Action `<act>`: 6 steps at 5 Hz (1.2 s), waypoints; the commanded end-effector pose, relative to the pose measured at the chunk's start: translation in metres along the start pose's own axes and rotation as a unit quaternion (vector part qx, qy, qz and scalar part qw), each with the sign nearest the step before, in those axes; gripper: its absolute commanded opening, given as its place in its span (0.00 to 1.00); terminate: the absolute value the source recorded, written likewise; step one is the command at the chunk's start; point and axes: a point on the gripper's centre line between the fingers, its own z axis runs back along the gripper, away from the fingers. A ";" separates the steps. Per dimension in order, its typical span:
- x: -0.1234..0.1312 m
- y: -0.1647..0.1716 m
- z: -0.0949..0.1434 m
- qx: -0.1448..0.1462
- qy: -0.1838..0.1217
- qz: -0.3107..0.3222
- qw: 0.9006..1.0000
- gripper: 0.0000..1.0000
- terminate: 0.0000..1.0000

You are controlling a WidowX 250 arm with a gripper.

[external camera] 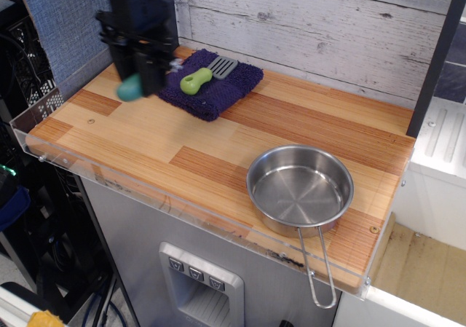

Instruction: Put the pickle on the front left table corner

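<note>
Acrylic rim (pixel 44 151) is edging the front left table corner (pixel 54 132) at the far left, bare of the pickle. Just right of it, the gripper (pixel 136 79) is hanging above the wood, its jaws holding the pickle (pixel 130 88), whose teal end is showing below. Smooth and rounded, the toy is looking light, stiff and probably slippery, so gripping it across the middle seems safest. Further right, a spatula (pixel 205 76) is lying on a purple cloth (pixel 211 88), and a steel pan (pixel 300 190) is sitting near the right end.
</note>
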 end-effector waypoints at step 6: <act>-0.006 0.053 -0.044 0.046 0.103 0.058 0.992 0.00 0.00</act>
